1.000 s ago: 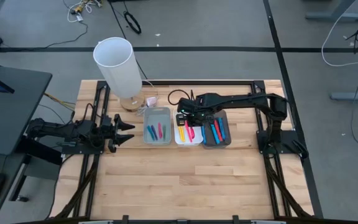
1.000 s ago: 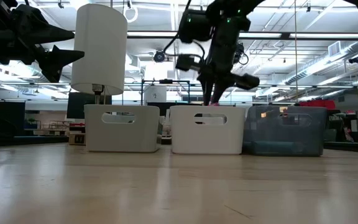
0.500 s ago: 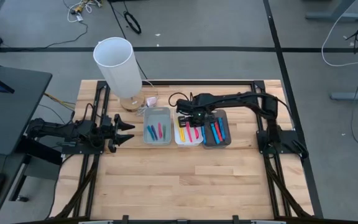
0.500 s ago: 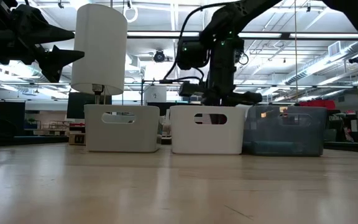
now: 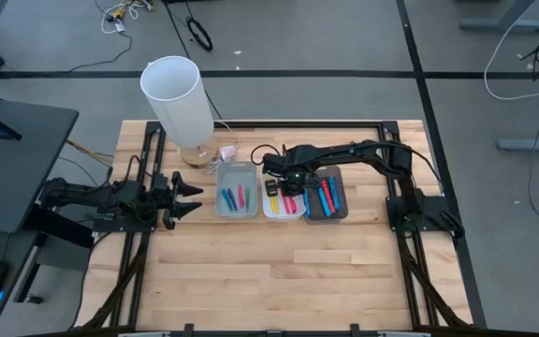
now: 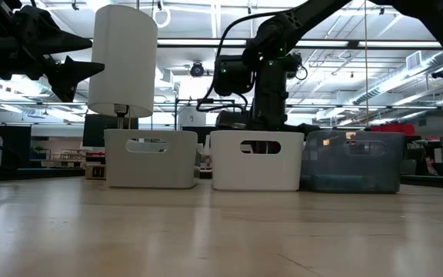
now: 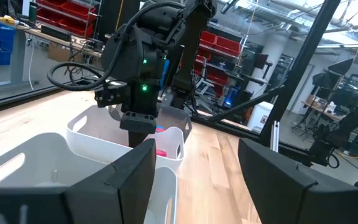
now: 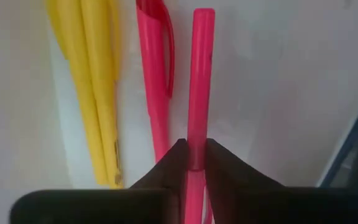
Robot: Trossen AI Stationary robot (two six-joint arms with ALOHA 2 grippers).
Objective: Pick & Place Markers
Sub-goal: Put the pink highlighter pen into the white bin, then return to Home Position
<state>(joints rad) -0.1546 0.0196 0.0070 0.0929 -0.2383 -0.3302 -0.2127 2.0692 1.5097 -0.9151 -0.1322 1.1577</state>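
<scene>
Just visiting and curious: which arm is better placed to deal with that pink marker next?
The right. Its gripper is down in the middle bin, shut on the pink marker. The left gripper waits beside the bins, open.

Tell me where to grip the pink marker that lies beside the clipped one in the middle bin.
Grip the pink marker across its plain round barrel, near mid-length, coming straight down from above with one finger on each long side. It lies flat on the middle bin floor, apart from the clipped pink marker, leaving finger room. The right tool already pinches it this way.
</scene>
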